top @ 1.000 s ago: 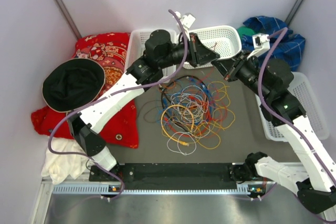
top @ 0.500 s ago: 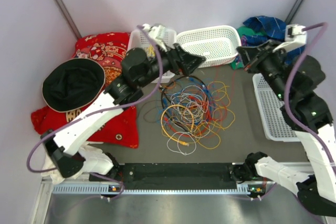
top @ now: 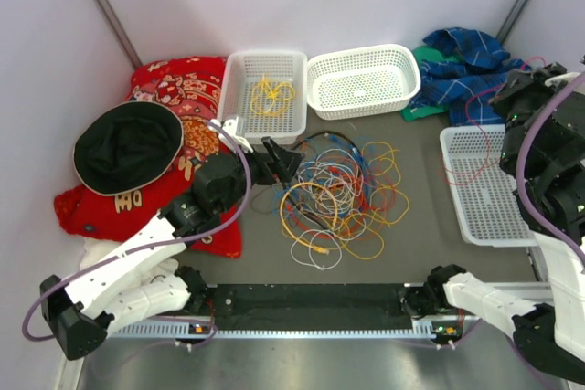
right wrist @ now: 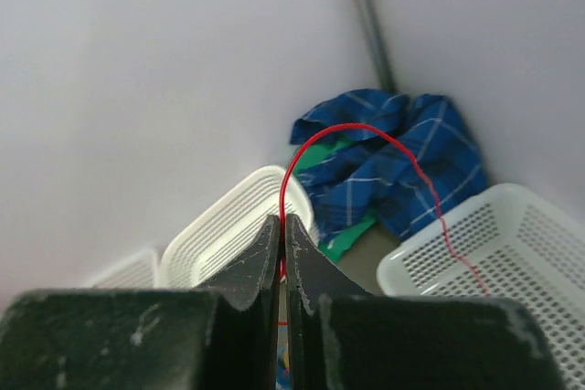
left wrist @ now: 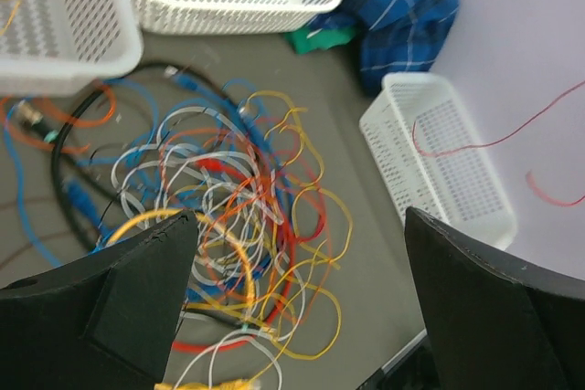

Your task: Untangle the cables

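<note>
- The left gripper (left wrist: pixel 302 299) has its fingers wide apart. The cables (left wrist: pixel 228 198) lie piled just below and ahead of them.
- The right gripper (right wrist: pixel 281 248) pinches one red wire (right wrist: pixel 366 139), which loops up past its fingertips.
- The wires look light, thin and bendy, so grab an outer loop.
- The table (top: pixel 411 253) is flat and grey. A white basket (left wrist: pixel 388 166) sits beyond the fingers, and walls stand close.

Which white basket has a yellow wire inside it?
The rectangular basket at the back left: a yellow cable lies in it. The rounder basket and the right basket hold none.
</note>
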You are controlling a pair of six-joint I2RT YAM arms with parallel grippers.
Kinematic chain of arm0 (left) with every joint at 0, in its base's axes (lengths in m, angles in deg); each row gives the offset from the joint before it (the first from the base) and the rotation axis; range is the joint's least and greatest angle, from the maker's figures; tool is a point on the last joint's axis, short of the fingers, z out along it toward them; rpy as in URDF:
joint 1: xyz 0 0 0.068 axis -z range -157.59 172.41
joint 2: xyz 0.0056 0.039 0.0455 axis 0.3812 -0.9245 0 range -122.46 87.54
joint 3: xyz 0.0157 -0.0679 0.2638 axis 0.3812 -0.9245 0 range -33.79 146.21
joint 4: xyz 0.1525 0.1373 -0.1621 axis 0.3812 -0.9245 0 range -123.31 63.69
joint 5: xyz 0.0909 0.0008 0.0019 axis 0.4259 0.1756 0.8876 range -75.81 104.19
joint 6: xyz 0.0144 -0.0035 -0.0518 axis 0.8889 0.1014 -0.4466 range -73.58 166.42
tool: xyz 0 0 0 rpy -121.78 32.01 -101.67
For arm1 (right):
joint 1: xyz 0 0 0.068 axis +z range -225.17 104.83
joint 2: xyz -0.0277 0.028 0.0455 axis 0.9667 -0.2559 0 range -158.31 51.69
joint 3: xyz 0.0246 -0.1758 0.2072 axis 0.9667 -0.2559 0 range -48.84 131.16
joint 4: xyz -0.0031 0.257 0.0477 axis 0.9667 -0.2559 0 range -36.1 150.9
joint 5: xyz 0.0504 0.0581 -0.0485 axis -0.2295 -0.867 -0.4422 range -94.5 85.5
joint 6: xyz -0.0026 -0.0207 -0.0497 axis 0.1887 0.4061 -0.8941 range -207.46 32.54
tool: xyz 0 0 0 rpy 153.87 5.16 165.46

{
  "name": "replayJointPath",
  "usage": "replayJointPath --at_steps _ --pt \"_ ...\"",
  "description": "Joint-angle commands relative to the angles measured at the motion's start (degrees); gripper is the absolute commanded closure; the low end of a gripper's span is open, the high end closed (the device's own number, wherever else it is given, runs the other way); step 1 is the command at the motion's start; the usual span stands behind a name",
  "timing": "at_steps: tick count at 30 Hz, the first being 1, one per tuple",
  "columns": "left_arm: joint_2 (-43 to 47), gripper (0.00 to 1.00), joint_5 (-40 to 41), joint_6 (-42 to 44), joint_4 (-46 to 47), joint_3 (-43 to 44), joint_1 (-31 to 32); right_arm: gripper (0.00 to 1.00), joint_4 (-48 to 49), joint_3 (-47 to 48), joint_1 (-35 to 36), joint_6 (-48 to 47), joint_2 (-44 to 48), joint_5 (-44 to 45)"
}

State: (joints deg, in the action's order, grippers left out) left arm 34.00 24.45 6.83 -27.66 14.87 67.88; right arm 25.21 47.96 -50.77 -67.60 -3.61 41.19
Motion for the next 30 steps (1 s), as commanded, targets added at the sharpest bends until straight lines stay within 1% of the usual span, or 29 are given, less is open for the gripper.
replayJointPath --at_steps 1,3,4,5,8,9,14,16,17,18,20,21,22,23,24,25,26,27,28,29,30 --pt "4.5 0.01 2.6 -3.9 -4.9 -3.7 0.0 1.00 3.2 1.1 -3.5 -4.6 -1.3 10.2" --pt "5.7 0.01 2.6 -5.3 -5.9 -5.8 0.1 1.00 2.9 0.2 -7.8 -4.0 -2.8 10.6" --pt "7.2 0.01 2.6 -5.7 -6.9 -6.5 0.1 1.00 2.0 0.0 -10.0 -3.0 -3.3 9.1" --pt "7.9 0.01 2.5 -6.0 -7.5 -7.2 0.1 1.00 1.1 -0.4 -13.8 -1.5 -4.4 7.7" --pt "11.9 0.01 1.5 -6.2 -9.1 -9.9 0.1 1.00 2.8 -4.3 -17.8 1.4 -5.8 6.6" --pt "13.1 0.01 1.5 -6.6 -9.5 -11.5 0.1 1.00 2.6 -5.0 -20.5 2.5 -6.9 6.6" --pt "22.3 0.01 3.4 -7.3 -12.2 -15.4 0.1 1.00 1.8 -8.5 -25.9 6.1 -9.0 4.4" --pt "25.2 0.01 4.3 -7.3 -13.2 -16.8 0.1 1.00 1.1 -12.7 -27.3 6.9 -9.9 4.5" --pt "26.1 0.01 4.6 -6.7 -13.4 -17.3 0.1 1.00 0.4 -14.2 -27.9 9.1 -10.1 4.1" --pt "26.7 0.01 4.2 -6.2 -13.1 -17.5 0.1 1.00 -0.5 -17.7 -28.8 10.6 -10.0 2.7" --pt "28.6 0.01 3.5 -5.2 -12.3 -18.2 0.1 1.00 -1.8 -21.5 -31.5 14.0 -9.6 -0.1" --pt "29.0 0.01 3.3 -5.1 -12.0 -18.3 0.1 1.00 -1.7 -24.9 -32.2 14.4 -9.4 -4.0" --pt "29.7 0.01 3.1 -5.0 -11.7 -18.5 0.1 1.00 -1.8 -25.9 -33.1 14.3 -9.5 -6.1" --pt "29.9 0.01 3.0 -4.5 -11.6 -18.6 0.1 0.75 -2.3 -26.4 -33.1 13.6 -9.7 -7.9" --pt "30.0 0.01 2.9 -4.4 -11.5 -18.7 0.1 0.60 -2.8 -26.2 -33.1 13.3 -10.0 -11.2" --pt "29.9 0.01 3.0 -4.4 -11.5 -18.6 0.1 0.47 -3.3 -26.1 -32.8 13.3 -9.9 -12.5" --pt "29.9 0.01 2.9 -4.3 -11.5 -18.6 0.1 0.25 -3.1 -26.0 -31.3 12.4 -9.0 -13.0" --pt "29.7 0.01 2.8 -4.2 -11.6 -18.6 0.1 0.16 -2.5 -26.4 -29.6 11.4 -8.3 -12.8" --pt "29.5 0.01 2.8 -4.2 -11.5 -18.5 0.1 0.09 -1.6 -26.7 -27.8 10.4 -7.5 -12.4" --pt "29.3 0.01 2.9 -4.1 -11.5 -18.5 0.1 0.02 -1.3 -26.7 -24.8 9.2 -6.0 -12.4" --pt "28.8 0.01 3.0 -4.1 -11.4 -18.4 0.1 0.01 -1.1 -26.6 -22.6 9.0 -5.4 -13.7"
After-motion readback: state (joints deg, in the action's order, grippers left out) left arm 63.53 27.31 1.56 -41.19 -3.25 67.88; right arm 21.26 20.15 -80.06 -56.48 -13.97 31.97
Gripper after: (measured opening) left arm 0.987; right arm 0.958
